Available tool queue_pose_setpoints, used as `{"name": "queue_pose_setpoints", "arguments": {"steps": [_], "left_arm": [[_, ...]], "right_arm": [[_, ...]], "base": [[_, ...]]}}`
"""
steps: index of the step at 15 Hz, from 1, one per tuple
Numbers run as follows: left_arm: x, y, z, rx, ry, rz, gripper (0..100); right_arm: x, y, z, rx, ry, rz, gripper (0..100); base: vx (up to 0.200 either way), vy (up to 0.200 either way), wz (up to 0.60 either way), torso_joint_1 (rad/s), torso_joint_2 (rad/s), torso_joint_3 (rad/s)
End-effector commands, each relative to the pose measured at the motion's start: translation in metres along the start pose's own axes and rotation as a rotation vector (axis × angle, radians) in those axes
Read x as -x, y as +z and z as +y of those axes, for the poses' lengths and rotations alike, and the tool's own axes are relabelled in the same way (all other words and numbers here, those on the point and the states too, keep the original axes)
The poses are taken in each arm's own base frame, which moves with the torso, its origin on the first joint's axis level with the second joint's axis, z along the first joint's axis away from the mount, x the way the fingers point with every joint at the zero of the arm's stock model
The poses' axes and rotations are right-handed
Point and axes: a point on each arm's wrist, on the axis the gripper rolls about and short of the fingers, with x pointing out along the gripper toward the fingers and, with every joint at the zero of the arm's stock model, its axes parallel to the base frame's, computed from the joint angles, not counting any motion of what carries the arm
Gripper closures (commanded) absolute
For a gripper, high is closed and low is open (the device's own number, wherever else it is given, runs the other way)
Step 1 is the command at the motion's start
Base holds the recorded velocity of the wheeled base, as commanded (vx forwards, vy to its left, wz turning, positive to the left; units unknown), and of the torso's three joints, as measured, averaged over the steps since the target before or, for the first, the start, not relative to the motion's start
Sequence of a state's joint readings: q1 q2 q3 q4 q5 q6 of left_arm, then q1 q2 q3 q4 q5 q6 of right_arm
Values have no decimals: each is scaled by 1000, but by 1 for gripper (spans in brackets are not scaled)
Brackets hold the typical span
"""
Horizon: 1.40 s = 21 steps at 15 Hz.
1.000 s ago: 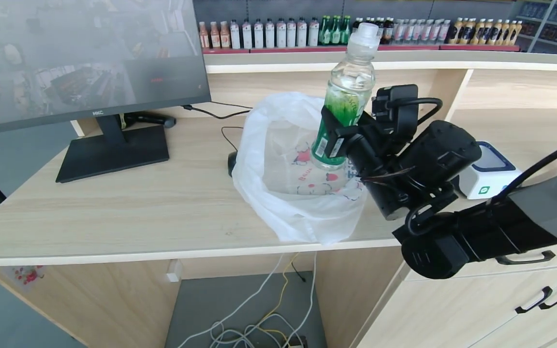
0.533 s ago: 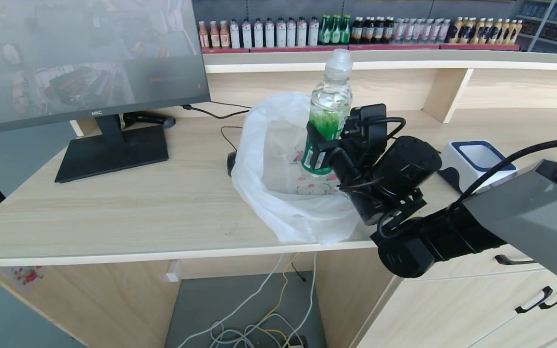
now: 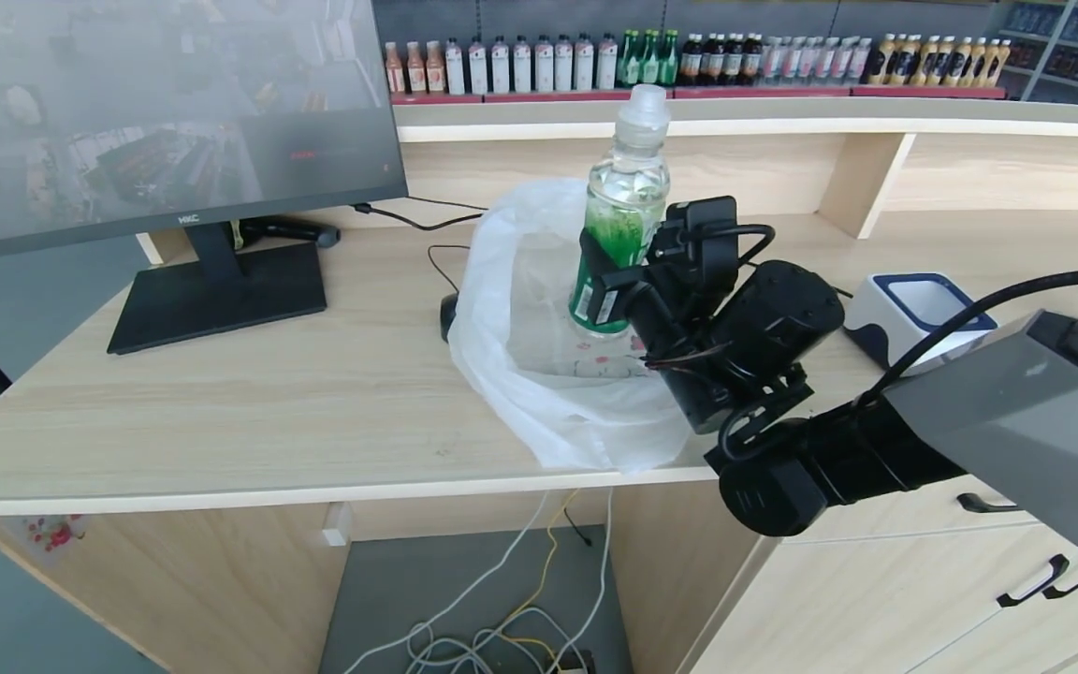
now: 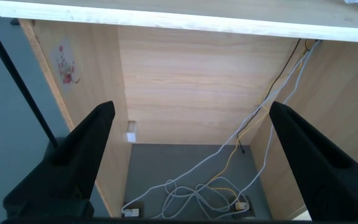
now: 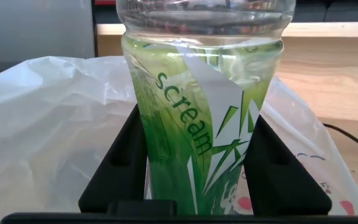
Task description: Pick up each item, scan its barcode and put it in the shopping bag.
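My right gripper (image 3: 606, 279) is shut on a clear plastic bottle (image 3: 622, 211) with a green label and a white cap, held upright above the open mouth of the white shopping bag (image 3: 539, 328) on the counter. In the right wrist view the bottle (image 5: 205, 124) stands between the two black fingers (image 5: 122, 163) with the bag (image 5: 55, 124) behind it. A white barcode scanner (image 3: 913, 316) sits on the counter to the right of the bag. My left gripper (image 4: 191, 155) is held open in front of the counter, above its top, facing the cables under the desk.
A monitor (image 3: 165, 112) on a black stand occupies the counter's left back. A black handheld device (image 3: 286, 229) and cables lie behind it. Shelves of bottled drinks (image 3: 689, 61) line the back wall. Drawers (image 3: 1016, 571) lie under the counter at right.
The right arm moved the bottle slightly leftward over the bag's mouth and a little lower. The left gripper is unchanged as far as shown.
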<state>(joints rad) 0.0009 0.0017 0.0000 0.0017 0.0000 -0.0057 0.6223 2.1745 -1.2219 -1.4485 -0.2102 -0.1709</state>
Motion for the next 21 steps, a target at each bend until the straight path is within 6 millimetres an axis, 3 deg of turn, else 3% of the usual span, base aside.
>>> {"name": "queue_pose_setpoints", "arguments": {"steps": [1,5,15,21], "left_arm": [[0,0,0,0,1,0,0],[0,0,0,0,1,0,0],[0,0,0,0,1,0,0],[0,0,0,2,1,0,0]], "right_arm": [[1,7,9,-9,24,-17,100],[6,8,34,-34,72,-14,100],[9,-24,41,-18,86,51,100],[11,-30,44,-18,93,66,100]], "base": [[0,0,0,0,0,0],[0,0,0,0,0,0],[0,0,0,0,0,0],[0,0,0,0,0,0]]}}
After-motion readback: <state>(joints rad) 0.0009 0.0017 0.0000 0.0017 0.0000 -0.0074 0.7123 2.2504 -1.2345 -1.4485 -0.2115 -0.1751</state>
